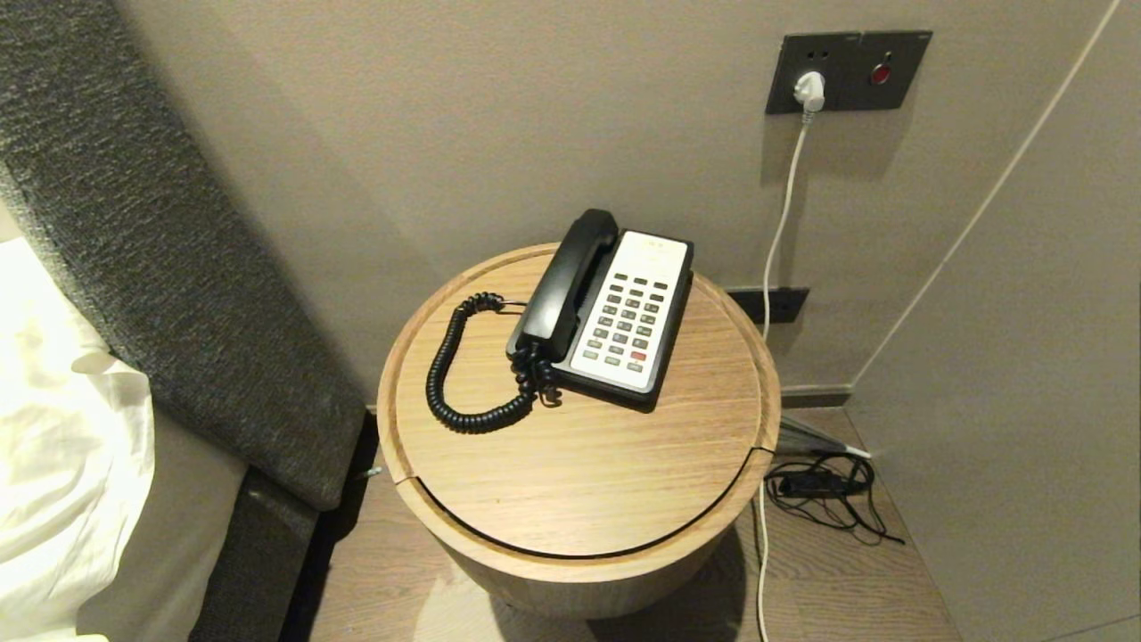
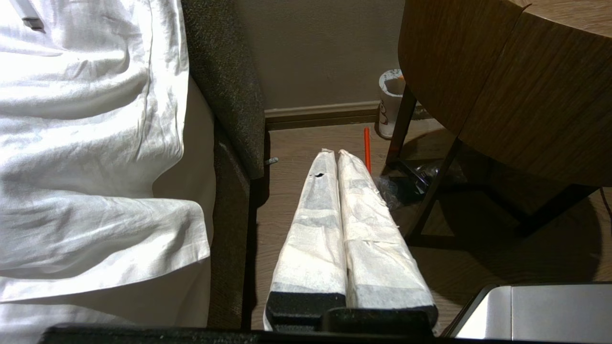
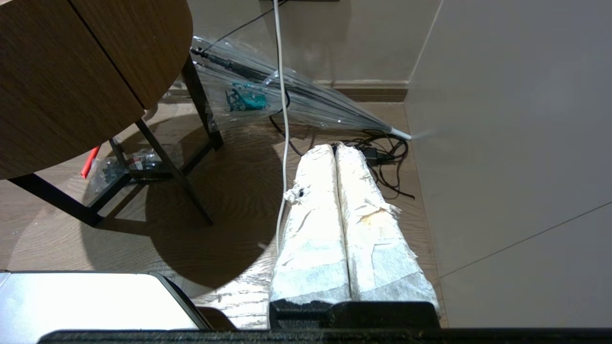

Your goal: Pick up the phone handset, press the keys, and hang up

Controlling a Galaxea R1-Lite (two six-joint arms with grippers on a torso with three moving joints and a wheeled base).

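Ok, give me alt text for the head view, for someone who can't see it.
A black and white desk phone sits on a round wooden side table, its black handset resting in the cradle with the coiled cord looping beside it. No robot arm is in view; a bed lies to the left.

No text, brand or number can be read. Markings are seen on the keys of the phone [image 1: 624, 316], at about twelve o'clock on the round table [image 1: 579, 464], but are too small to be made out.
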